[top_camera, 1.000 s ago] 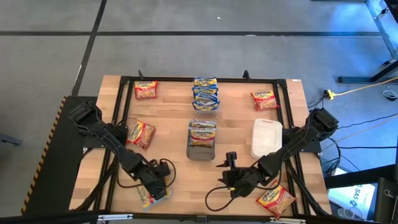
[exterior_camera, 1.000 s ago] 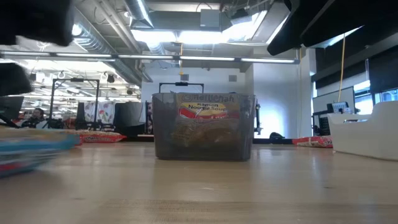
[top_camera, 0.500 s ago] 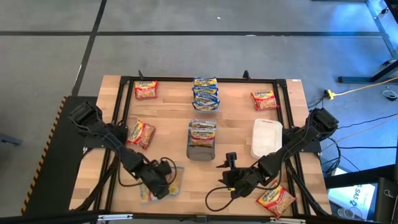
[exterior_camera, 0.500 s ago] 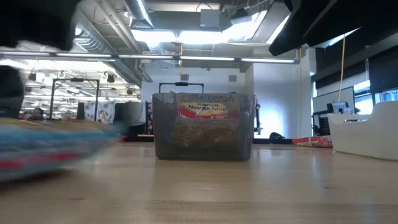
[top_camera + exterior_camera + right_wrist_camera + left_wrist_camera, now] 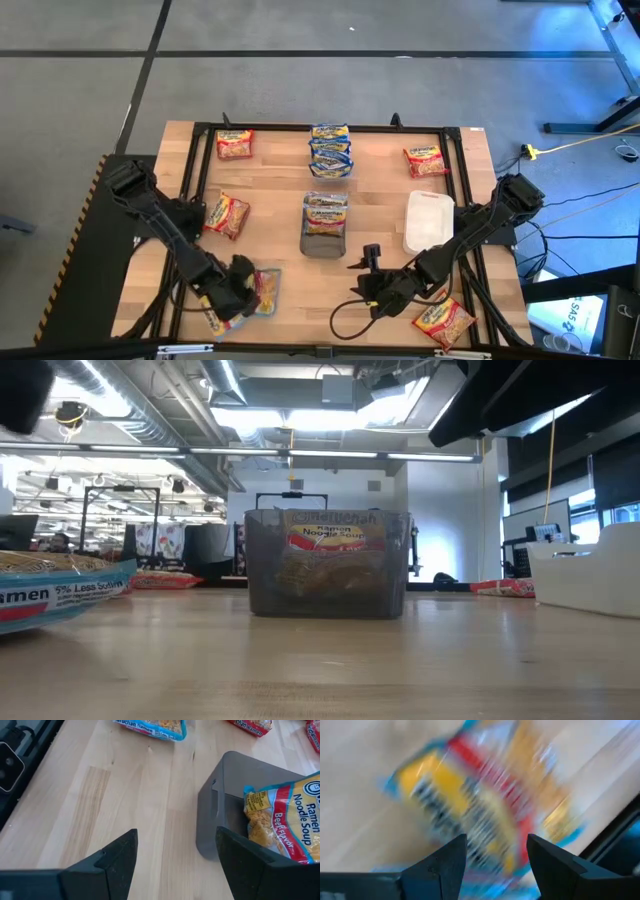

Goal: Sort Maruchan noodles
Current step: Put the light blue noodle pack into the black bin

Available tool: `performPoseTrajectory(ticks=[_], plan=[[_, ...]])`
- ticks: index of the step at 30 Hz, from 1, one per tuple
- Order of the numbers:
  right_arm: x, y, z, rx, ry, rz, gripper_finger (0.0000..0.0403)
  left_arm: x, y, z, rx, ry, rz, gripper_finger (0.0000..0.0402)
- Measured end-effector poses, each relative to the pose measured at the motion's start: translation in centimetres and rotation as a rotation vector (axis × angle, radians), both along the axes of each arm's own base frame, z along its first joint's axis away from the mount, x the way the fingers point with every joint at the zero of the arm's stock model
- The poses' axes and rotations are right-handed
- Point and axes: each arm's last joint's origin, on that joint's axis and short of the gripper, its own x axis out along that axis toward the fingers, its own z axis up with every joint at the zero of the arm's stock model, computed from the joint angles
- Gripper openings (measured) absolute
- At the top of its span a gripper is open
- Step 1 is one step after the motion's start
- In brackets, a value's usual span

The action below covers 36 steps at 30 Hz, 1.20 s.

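Your left claw (image 5: 232,290), fingers spread, sits at the near-left table edge; the blue-edged packet (image 5: 262,290) lies flat just right of it (long axis near-to-far). The right claw (image 5: 372,290), also spread, is farther off.

A blurred yellow, red and blue noodle packet (image 5: 485,800) lies on the pale wooden table (image 5: 360,780), just beyond the left gripper (image 5: 495,857), whose jaws stand apart.

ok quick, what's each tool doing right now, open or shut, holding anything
Left tool: open, empty, over the blue-edged noodle packet at the table's near-left edge.
Right tool: open, empty, hanging near the dark basket.
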Motion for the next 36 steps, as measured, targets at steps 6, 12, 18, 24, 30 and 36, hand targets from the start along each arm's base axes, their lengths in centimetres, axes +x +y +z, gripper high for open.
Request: performPoseTrajectory(ticks=[6, 12, 18, 24, 30, 36], plan=[[0.1, 0.1, 0.1, 0.009, -0.016, 0.003, 0.0243, 2.3, 0.0, -1.4, 0.061, -0.113, 0.014, 0.0202], [0.1, 0.1, 0.1, -0.004, -0.016, 0.014, 0.0243, 5.8, -0.3, -2.9, 0.127, -0.287, -0.158, 0.0202], [0.1, 0.1, 0.1, -0.002, -0.015, 0.013, 0.0243, 8.9, 0.5, -4.1, 0.227, -0.433, -0.313, 0.0202], [0.1, 0.1, 0.1, 0.005, -0.011, 0.017, 0.0243, 10.9, 1.4, -4.8, 0.279, -0.524, -0.393, 0.0202], [0.1, 0.2, 0.1, 0.035, 0.001, 0.016, 0.0243, 9.5, 0.7, -2.7, 0.247, -0.534, -0.404, 0.0202], [0.4, 0.3, 0.3, 0.119, -0.038, -0.039, 0.0243, 7.3, -1.0, -1.7, 0.178, -0.511, -0.335, 0.0201]])
